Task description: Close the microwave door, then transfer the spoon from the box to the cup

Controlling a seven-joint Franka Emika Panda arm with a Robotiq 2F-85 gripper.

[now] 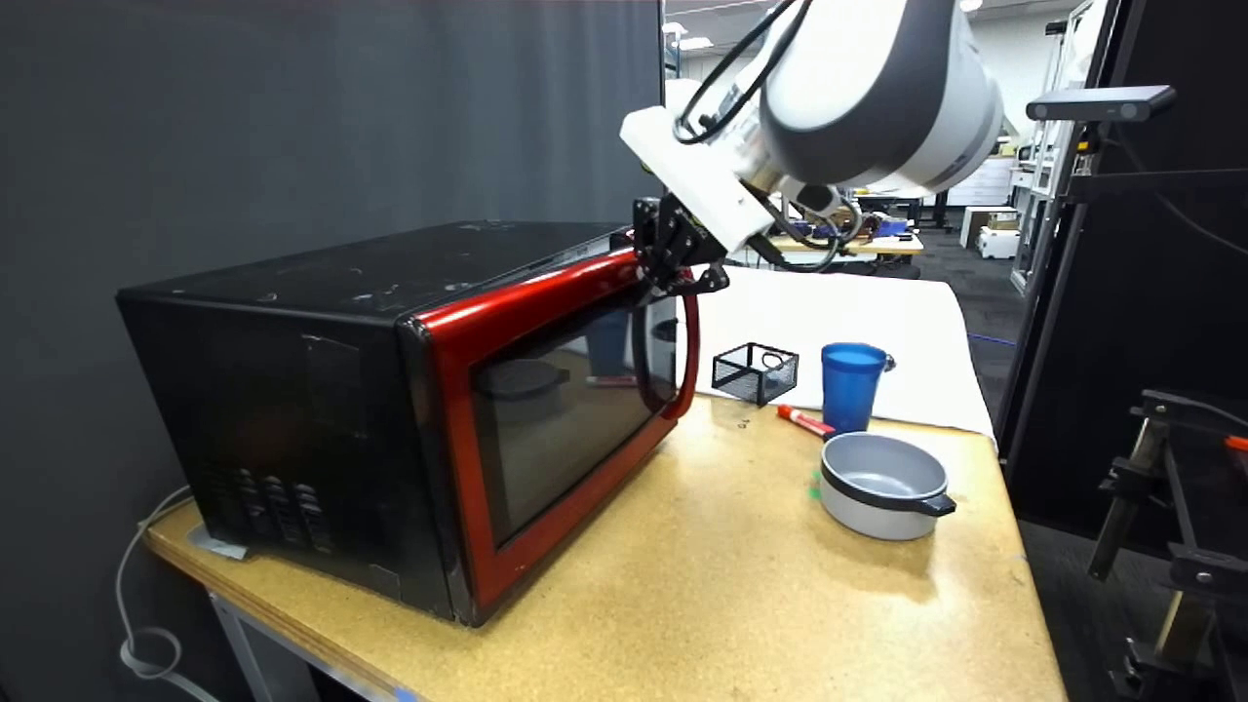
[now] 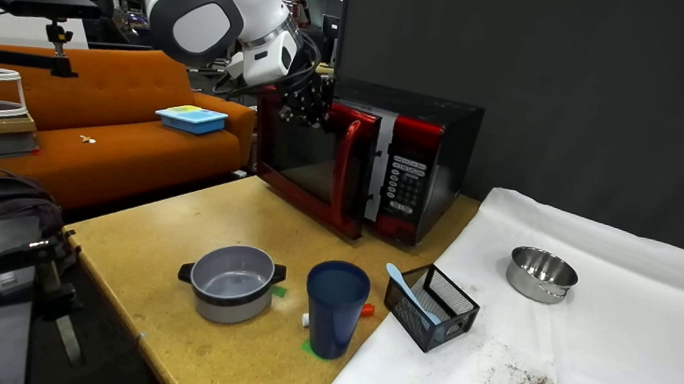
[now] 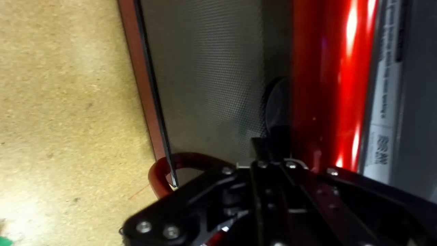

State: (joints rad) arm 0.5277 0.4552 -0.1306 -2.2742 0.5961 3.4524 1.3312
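Note:
The red-framed microwave door [image 1: 575, 400] stands slightly ajar; its gap shows beside the control panel in an exterior view [image 2: 314, 160]. My gripper [image 3: 264, 150] has its fingers together at the door's dark glass, near the top edge and the red handle; I cannot tell whether it touches. It also shows in both exterior views [image 1: 655, 278] [image 2: 308, 111]. The light blue spoon [image 2: 410, 290] leans in the black wire box [image 2: 459, 324], its end over the rim. The box also shows here [image 1: 756, 373]. The blue cup [image 1: 850, 390] stands upright beside the box [image 2: 336, 312].
The black microwave body [image 1: 263, 390] sits on the wooden table [image 1: 741, 585]. A grey pot with black handles [image 1: 882, 487] stands near the cup. A red marker [image 1: 804, 420] lies behind the cup. A steel bowl [image 2: 541, 275] rests on the white sheet [image 2: 609, 331].

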